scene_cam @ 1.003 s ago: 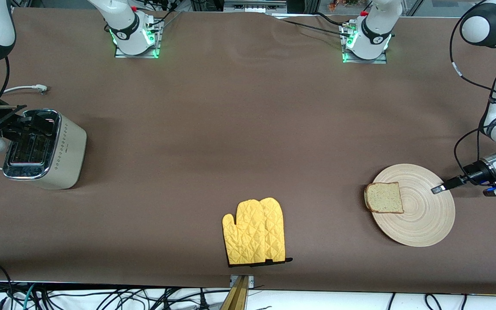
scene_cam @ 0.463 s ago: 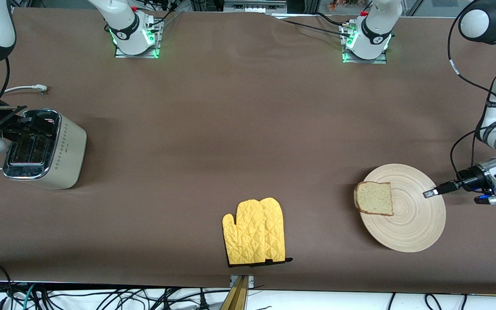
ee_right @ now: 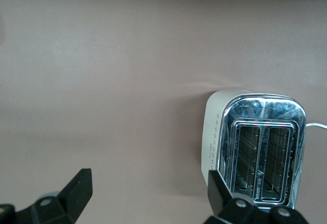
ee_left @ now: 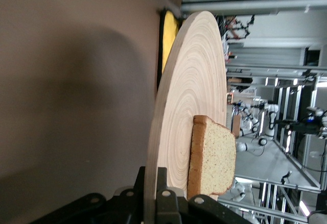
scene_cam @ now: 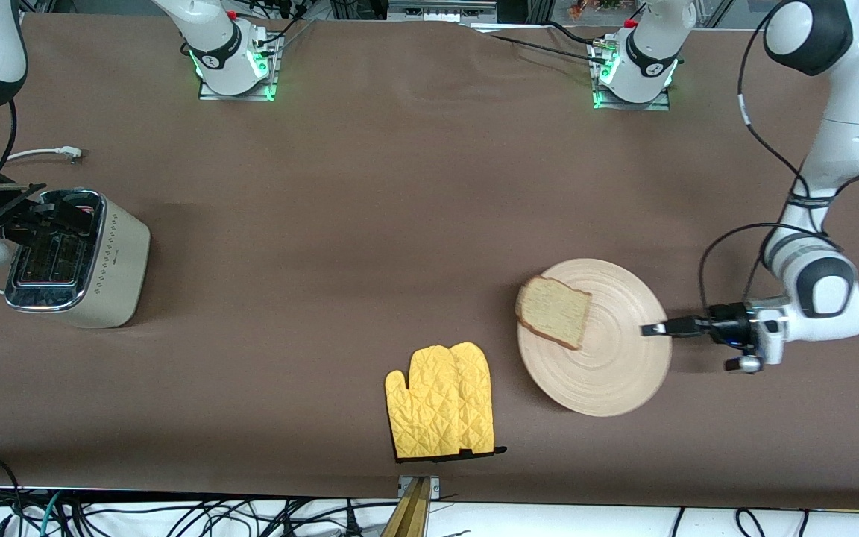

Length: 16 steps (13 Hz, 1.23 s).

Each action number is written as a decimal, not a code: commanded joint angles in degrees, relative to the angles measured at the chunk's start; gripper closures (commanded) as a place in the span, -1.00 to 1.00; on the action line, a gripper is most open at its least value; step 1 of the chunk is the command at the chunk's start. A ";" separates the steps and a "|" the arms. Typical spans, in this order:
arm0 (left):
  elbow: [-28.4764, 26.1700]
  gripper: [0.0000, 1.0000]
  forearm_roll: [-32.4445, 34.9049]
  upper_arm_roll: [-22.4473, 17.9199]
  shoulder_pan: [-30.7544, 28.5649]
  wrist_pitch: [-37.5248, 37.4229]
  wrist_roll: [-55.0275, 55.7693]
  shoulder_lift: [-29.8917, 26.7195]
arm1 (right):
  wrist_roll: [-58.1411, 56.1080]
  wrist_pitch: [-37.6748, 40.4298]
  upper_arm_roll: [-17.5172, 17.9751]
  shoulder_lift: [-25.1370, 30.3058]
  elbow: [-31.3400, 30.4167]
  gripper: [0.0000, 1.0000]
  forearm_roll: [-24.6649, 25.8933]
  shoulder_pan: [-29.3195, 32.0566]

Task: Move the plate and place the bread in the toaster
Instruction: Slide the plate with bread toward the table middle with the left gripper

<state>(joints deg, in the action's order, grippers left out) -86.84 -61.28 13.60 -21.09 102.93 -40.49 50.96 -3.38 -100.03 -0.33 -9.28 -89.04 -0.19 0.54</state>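
While your left tool pinches the plate rim, bread lies on the plate's toaster-ward edge; right tool gapes empty over the toaster, well apart.

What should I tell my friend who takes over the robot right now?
Left pincer: shut on the plate rim, holding it with the bread on top, beside the mitt.
Right pincer: open, waiting above the toaster at the right arm's end of the table.
Done: plate gripped.
Left: finish moving the plate, then put the bread in a toaster slot; both slots look empty.
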 commanded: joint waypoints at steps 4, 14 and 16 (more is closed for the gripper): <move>-21.43 1.00 -9.27 16.25 0.44 23.86 -0.20 -10.79 | 0.83 0.36 -0.11 -0.30 0.71 -1.00 1.16 0.61; -24.51 1.00 -39.43 17.78 14.85 42.25 -27.09 -5.69 | 1.01 0.54 -0.02 -2.67 0.18 -1.00 0.28 2.98; -24.86 1.00 -39.44 17.60 14.76 42.53 -27.79 -5.43 | 1.10 0.80 0.15 -3.54 -0.08 -1.00 0.19 2.80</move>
<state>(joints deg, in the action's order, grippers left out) -111.78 -98.65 31.40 -5.98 144.81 -65.86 46.20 -2.95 -99.90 -0.68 -12.26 -89.18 0.15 3.33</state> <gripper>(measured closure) 0.916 0.000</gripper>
